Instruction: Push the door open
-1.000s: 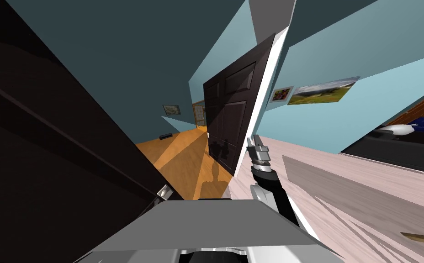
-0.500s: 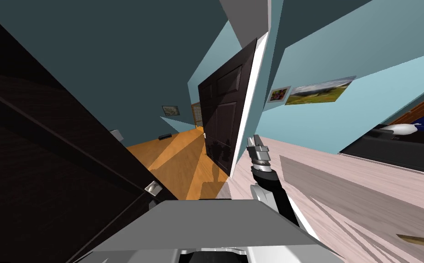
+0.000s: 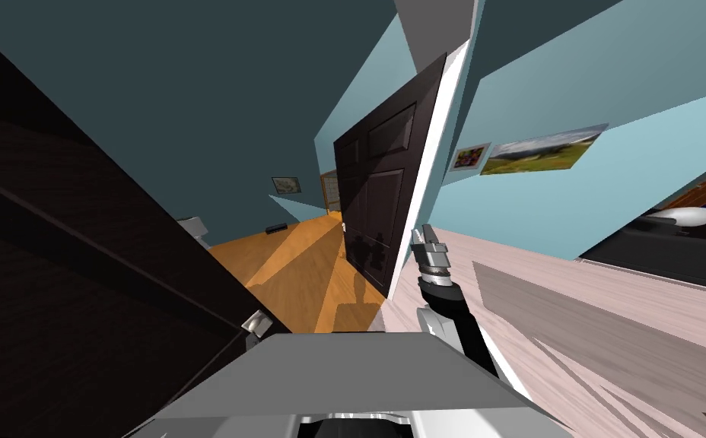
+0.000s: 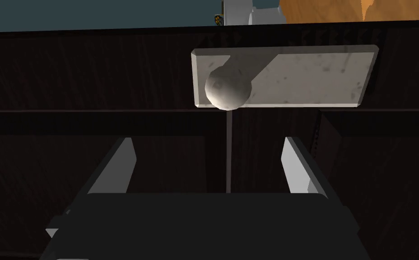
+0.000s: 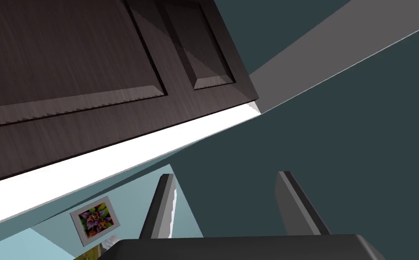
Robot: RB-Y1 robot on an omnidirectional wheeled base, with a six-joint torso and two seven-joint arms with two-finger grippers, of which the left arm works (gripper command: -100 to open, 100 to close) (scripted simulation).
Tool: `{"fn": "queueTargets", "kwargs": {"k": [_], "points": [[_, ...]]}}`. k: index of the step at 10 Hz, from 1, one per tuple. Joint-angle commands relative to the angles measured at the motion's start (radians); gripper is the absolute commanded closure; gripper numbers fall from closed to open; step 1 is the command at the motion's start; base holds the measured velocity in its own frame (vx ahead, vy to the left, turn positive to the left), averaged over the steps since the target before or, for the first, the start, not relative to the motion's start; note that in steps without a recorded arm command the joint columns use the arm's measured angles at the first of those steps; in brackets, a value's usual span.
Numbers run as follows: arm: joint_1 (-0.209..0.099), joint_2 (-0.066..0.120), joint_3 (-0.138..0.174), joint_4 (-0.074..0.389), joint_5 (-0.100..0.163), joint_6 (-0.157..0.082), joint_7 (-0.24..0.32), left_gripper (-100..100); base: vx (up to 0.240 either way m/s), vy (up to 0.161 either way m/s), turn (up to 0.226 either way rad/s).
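A large dark panelled door point(image 3: 77, 266) stands close on my left, its free edge slanting towards my chest. It carries a grey round knob point(image 4: 228, 88) on a grey plate point(image 4: 303, 76), also seen as the small knob plate point(image 3: 255, 325) in the head view. My left gripper point(image 4: 208, 162) faces this door point(image 4: 68, 72) just short of the knob, open, with nothing between its fingers. My right gripper point(image 3: 422, 237) is raised ahead beside a second dark door point(image 3: 378, 190) in a white frame point(image 3: 427, 175). It stands open and empty point(image 5: 224, 198).
Between the two doors an orange wood floor point(image 3: 290, 258) runs down a hallway with blue-grey walls. A small white object point(image 3: 193, 226) peeks past the near door's edge. A pale plank floor point(image 3: 572, 319) lies to the right, with pictures point(image 3: 542, 150) on the wall.
The near door's free edge has swung a little leftwards, uncovering the white object behind it. The whole head view has swayed slightly with my own move. My right arm holds its pose.
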Motion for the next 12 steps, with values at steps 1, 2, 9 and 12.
{"fn": "queueTargets", "kwargs": {"k": [1,2,9,12], "points": [[-0.01,0.005,0.014,0.015,-0.004,0.01,0.013,-100,0.142,0.19,0.016],[-0.015,0.004,0.022,0.022,-0.007,0.015,0.019,-100,0.11,0.177,0.018],[-0.02,-0.001,0.029,0.032,-0.01,0.02,0.026,100,0.033,0.043,0.004],[-0.017,0.004,0.036,0.03,0.009,0.015,0.023,100,0.018,0.029,0.003]]}}
